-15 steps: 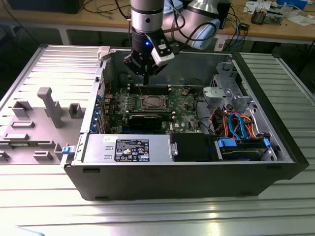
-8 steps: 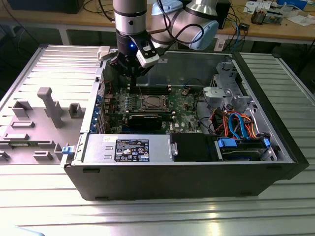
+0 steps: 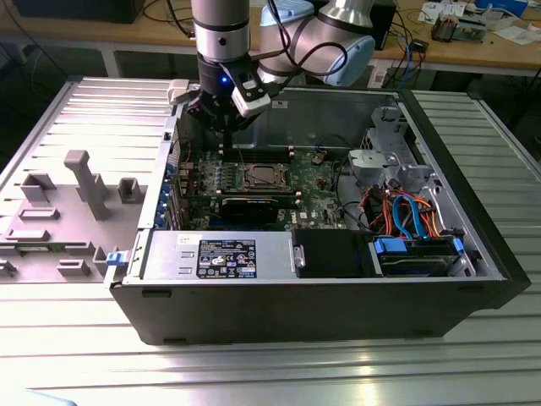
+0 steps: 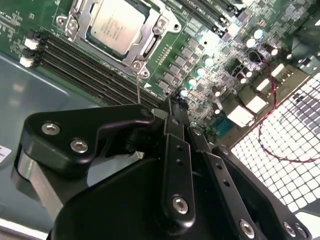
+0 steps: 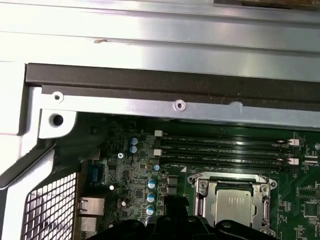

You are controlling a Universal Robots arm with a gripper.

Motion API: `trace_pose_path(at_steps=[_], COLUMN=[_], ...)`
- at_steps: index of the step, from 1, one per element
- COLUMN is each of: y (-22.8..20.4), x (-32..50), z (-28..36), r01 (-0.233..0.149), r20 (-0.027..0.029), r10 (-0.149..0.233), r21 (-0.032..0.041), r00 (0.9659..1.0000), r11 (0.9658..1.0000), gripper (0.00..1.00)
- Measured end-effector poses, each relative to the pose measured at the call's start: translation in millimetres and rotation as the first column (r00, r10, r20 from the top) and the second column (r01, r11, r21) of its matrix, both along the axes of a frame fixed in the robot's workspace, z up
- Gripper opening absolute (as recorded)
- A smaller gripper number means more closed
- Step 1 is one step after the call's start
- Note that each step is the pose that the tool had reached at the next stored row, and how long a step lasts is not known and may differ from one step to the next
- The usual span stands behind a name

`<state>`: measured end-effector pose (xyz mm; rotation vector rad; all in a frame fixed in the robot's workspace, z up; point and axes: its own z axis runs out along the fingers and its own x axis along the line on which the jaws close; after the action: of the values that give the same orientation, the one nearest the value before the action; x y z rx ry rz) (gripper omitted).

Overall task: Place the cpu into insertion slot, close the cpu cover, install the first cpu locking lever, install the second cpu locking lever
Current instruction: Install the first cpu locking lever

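Tool hovers pinched narrow, nothing visibly held, above the motherboard; cpu sits in the insertion slot, framed by the cpu cover, slightly toward the exterior view's right of the tool, a thin lever rising between them.

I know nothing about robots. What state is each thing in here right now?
cpu: seated in the insertion slot, metal top up.
cpu cover: down, framing the chip.
computer case: lying flat, open on top.
gripper: poised above the board, beside the socket.
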<state>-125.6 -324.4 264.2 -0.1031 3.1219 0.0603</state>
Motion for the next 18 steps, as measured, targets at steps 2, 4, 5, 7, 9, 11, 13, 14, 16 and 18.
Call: trace_pose_path(at_steps=[2,4,5,7,9,11,13,14,16,18], y=[2.4,4.8,5.8,7.1,8.5,10.3,11.7,12.1,12.3,12.3], x=[-0.1,0.0,0.0,0.0,0.0,0.0,0.4,1.4,5.0,8.6], z=[-1.2,-2.2,-2.6,-3.3,-3.9,-4.1,-4.2,-4.2,-4.1,-4.2], r01=[0.000,0.000,0.000,0.000,0.000,0.000,0.000,0.000,0.000,0.000], r20=[-0.0001,-0.0001,-0.0001,0.0000,-0.0001,-0.0002,-0.0001,-0.0001,-0.0001,-0.0001], r10=[0.000,0.000,0.000,0.000,0.000,0.000,0.000,0.000,0.000,0.000], r21=[0.0001,0.0002,0.0003,0.0007,0.0010,0.0010,0.0010,0.0011,0.0010,0.0010], r00=[1.0000,1.0000,1.0000,1.0000,1.0000,1.0000,1.0000,1.0000,1.0000,1.0000], r11=[1.0000,1.0000,1.0000,1.0000,1.0000,1.0000,1.0000,1.0000,1.0000,1.0000], gripper=[0.11,0.11,0.11,0.11,0.11,0.11,0.11,0.11,0.11,0.11])
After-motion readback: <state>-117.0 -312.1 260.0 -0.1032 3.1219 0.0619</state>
